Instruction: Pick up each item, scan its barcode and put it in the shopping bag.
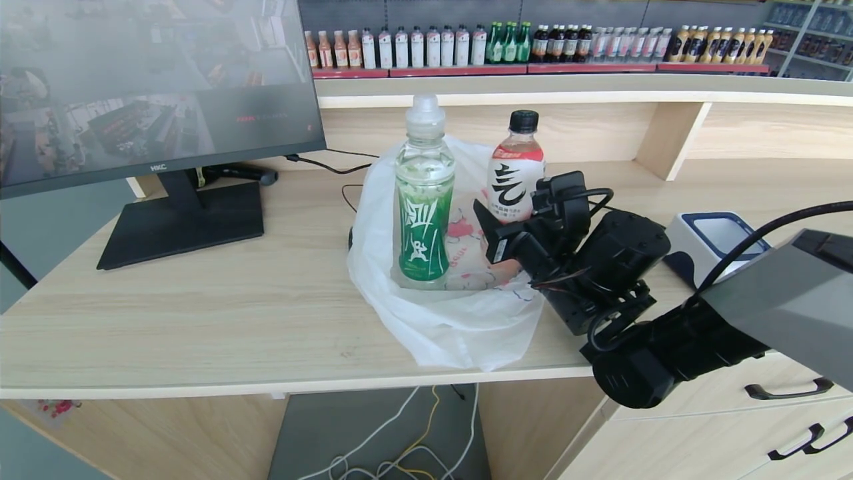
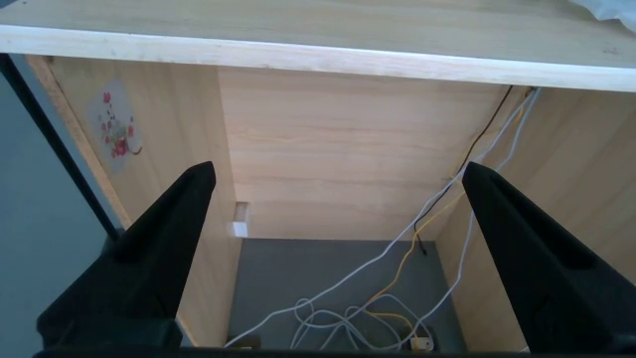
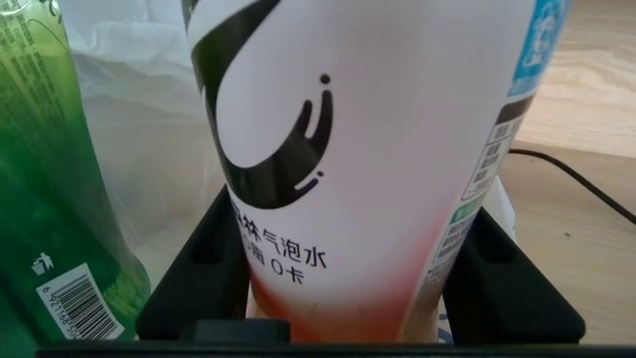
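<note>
A pink-and-white bottle (image 1: 516, 180) with a black cap stands upright over the white shopping bag (image 1: 453, 320) in the middle of the counter. My right gripper (image 1: 501, 241) is shut on its lower part, one finger on each side of the bottle (image 3: 368, 149). A green bottle (image 1: 424, 213) with a clear cap stands upright on the bag just left of it; its barcode faces the right wrist camera (image 3: 75, 308). My left gripper (image 2: 338, 259) hangs open below the counter's front edge with nothing between its fingers (image 2: 169, 239).
A monitor (image 1: 153, 87) on a black stand fills the counter's left back. A white-and-blue scanner (image 1: 706, 240) sits at the right, behind my right arm. Cables (image 2: 397, 288) hang under the counter. Drawers (image 1: 786, 390) are at the lower right.
</note>
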Motion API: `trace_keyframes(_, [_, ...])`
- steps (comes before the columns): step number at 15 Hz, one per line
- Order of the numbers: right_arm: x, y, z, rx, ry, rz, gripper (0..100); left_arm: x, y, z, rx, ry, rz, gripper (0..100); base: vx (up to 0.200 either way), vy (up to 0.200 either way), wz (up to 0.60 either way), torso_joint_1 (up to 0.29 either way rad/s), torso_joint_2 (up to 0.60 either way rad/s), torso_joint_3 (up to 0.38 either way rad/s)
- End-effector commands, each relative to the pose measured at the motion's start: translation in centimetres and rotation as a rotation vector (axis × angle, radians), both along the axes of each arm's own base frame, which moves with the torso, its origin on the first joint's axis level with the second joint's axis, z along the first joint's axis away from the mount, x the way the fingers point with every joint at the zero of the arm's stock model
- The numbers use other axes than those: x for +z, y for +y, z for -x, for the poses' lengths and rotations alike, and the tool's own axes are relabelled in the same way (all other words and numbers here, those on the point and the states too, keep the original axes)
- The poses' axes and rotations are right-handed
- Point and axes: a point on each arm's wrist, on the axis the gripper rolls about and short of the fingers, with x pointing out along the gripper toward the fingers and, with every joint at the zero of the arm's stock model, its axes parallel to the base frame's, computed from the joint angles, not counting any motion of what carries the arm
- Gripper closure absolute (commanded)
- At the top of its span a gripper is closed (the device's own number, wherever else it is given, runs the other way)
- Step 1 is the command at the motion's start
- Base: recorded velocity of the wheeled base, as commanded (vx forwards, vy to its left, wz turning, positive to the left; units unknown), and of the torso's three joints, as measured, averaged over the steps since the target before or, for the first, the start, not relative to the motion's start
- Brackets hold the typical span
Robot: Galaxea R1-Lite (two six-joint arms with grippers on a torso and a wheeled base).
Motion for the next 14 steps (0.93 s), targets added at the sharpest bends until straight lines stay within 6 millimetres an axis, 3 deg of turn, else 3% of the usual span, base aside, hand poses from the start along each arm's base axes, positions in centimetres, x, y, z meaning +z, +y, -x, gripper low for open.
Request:
trace_keyframes(1, [-0.3,0.1,0.0,0.001,0.006,0.005,100,0.0,0.0,0.0,0.0,0.0,0.0,0,0.0,0.0,0.0,0.0,0.0,0.0])
trace_keyframes(3, [-0.2,0.1,0.0,-0.001,0.004,0.005,100,0.0,0.0,0.0,0.0,0.0,0.0,0,0.0,0.0,0.0,0.0,0.0,0.0])
trace_keyframes(4, [-0.1,0.0,0.0,-0.003,0.002,0.003,0,0.0,0.0,0.0,0.0,0.0,0.0,0,0.0,0.0,0.0,0.0,0.0,0.0])
trace_keyframes(14, [1.3,-0.9,1.5,0.006,-0.006,-0.024,0,0.0,0.0,0.0,0.0,0.0,0.0,0,0.0,0.0,0.0,0.0,0.0,0.0])
